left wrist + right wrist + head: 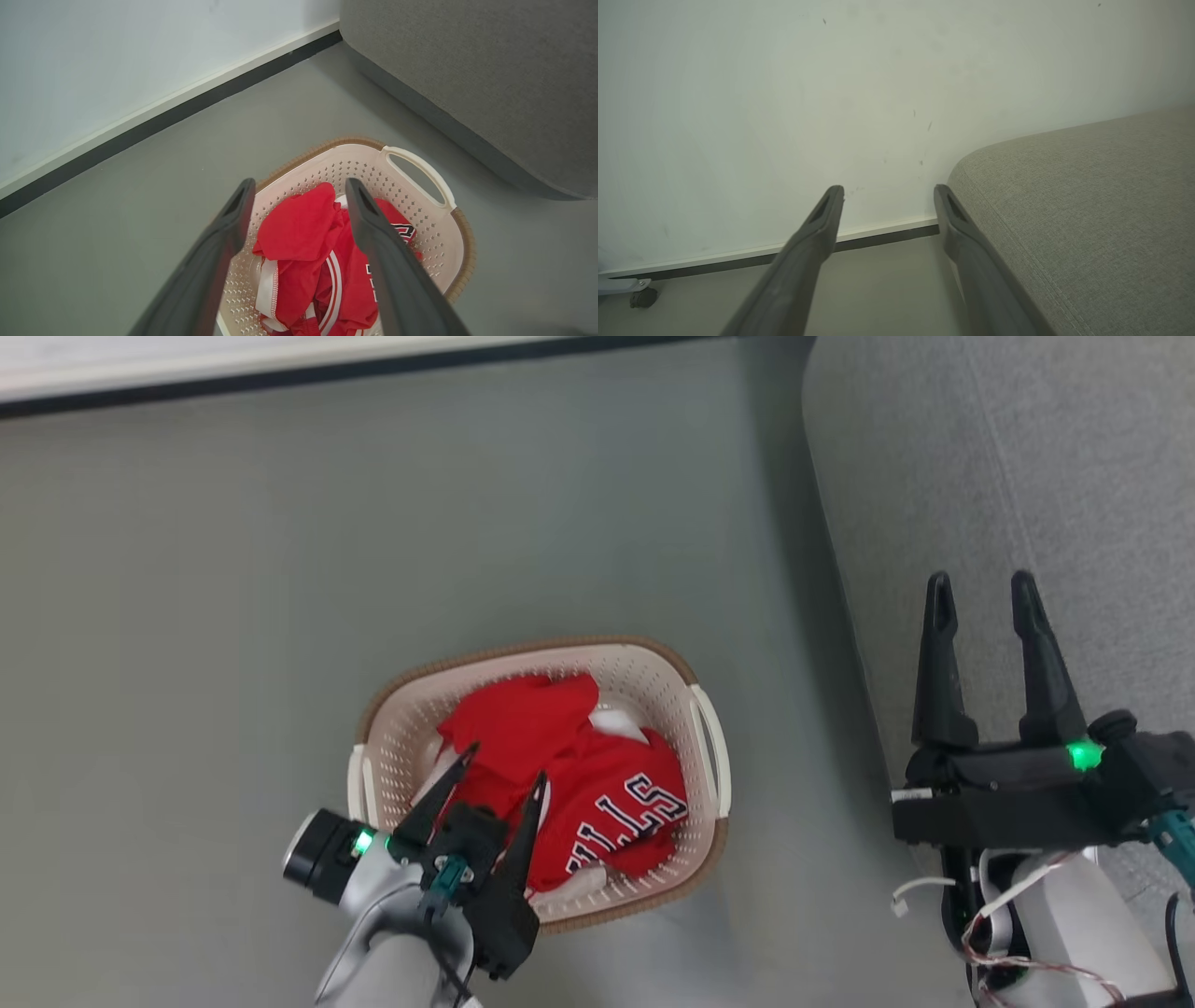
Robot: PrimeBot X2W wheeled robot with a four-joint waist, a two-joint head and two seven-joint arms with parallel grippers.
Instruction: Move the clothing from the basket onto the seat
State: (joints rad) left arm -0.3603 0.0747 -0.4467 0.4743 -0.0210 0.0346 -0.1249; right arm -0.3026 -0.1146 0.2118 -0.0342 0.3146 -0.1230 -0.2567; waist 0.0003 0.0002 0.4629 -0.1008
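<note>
Grey floor (233, 616) carries the basket (523, 649), with dark skirting (280, 378) beyond it. Left jaws hang spread and empty just above the basket's near-left side, tips aimed at the plain red fold of the clothing (523, 728). The clothing lies heaped inside, the lettered garment (616, 803) toward the basket's right. Coming down too close to the wall could nip the perforated plastic and drag the light basket. A shallow pinch may slip, and a deep one may lift both tangled pieces. Right jaws hang parted and empty well right of the basket, over the seat (1027, 476).
</note>
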